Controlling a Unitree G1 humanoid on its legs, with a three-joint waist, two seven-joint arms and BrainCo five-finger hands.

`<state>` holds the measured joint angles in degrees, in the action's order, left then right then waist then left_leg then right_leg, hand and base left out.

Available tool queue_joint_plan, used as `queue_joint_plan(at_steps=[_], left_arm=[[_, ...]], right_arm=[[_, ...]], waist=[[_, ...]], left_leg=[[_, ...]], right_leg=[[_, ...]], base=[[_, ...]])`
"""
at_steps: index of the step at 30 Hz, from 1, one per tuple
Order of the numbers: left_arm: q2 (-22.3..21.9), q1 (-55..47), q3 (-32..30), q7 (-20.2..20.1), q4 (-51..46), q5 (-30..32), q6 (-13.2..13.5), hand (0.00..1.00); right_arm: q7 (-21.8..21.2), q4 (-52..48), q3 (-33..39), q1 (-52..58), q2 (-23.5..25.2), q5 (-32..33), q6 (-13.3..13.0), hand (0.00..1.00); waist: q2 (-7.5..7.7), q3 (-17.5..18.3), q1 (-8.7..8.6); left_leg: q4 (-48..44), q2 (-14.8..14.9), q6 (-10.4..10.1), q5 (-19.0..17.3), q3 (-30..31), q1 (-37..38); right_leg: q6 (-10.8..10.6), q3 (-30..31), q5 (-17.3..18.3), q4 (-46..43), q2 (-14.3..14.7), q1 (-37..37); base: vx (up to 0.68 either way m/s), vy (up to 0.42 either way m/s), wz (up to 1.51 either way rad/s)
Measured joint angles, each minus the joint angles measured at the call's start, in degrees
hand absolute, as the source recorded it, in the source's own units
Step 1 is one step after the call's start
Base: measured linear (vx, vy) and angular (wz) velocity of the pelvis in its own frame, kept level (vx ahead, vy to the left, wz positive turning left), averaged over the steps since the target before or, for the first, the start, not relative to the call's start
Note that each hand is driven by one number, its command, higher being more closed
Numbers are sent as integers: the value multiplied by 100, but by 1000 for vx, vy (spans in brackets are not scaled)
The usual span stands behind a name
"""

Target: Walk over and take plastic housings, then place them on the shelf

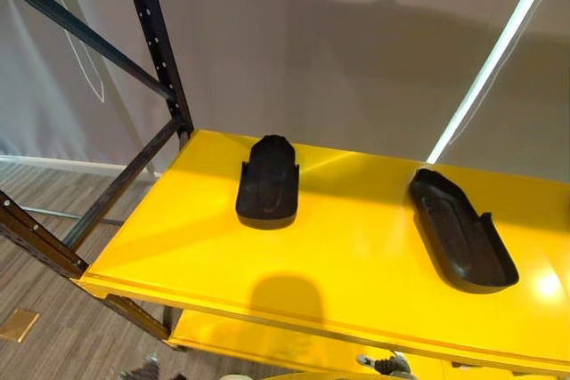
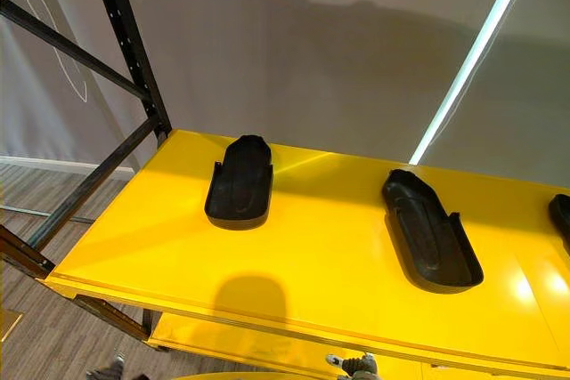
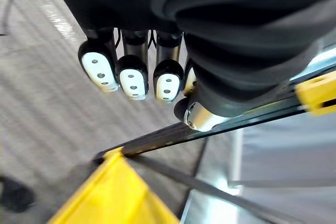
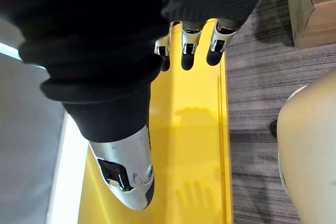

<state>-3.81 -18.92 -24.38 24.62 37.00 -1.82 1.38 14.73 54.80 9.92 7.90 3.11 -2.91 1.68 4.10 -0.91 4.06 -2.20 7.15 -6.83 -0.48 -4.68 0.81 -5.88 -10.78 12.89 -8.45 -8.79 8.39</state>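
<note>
Loosely open, left hand (image 3: 131, 74) and right hand (image 4: 188, 51) hold nothing.

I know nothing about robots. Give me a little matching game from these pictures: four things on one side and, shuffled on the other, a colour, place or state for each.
Things:
A. shelf board
B. upright post
C. left housing
D. right hand

Descriptions:
1. fingers straight, holding nothing
2. yellow
3. black, with a row of holes
4. dark, lying near the shelf's left end

Pairs: A-2, B-3, C-4, D-1.
</note>
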Motion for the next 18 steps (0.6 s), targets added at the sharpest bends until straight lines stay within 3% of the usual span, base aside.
queue_joint_plan(at_steps=[3,8,12,16,18], left_arm=[[110,217,-12,-458,584,-21,-65,0],[284,520,47,-854,1158,53,-68,0],[399,730,283,-976,1369,272,-60,0],[409,898,458,-1067,1490,444,-21,0],[460,920,579,-1087,1489,507,-3,0]], right_arm=[[-30,11,287,8,-11,-2,-2,0],[-106,67,606,-65,-47,-5,0,0],[-102,72,785,-190,-76,-4,-2,0],[-100,132,850,-366,-134,-3,-5,0],[-100,207,860,-393,-128,-3,-10,0]], waist=[[8,-10,-14],[-54,-43,-14],[-82,-128,-65],[-217,-270,-195],[-200,-306,-205]], left_leg=[[239,-25,-28,114,-49,16],[618,-1,-69,190,-348,343],[748,18,-76,203,-480,468],[750,65,-75,203,-717,534],[750,92,-75,203,-830,573]], right_leg=[[-27,39,-28,72,-8,-82],[-27,326,-64,173,30,-67],[-33,466,-150,206,58,-78],[29,634,-384,269,109,-91],[67,690,-450,270,138,-131]], base=[[30,7,-6],[89,-6,-28],[62,-5,-21],[43,18,-24],[7,10,-22]])
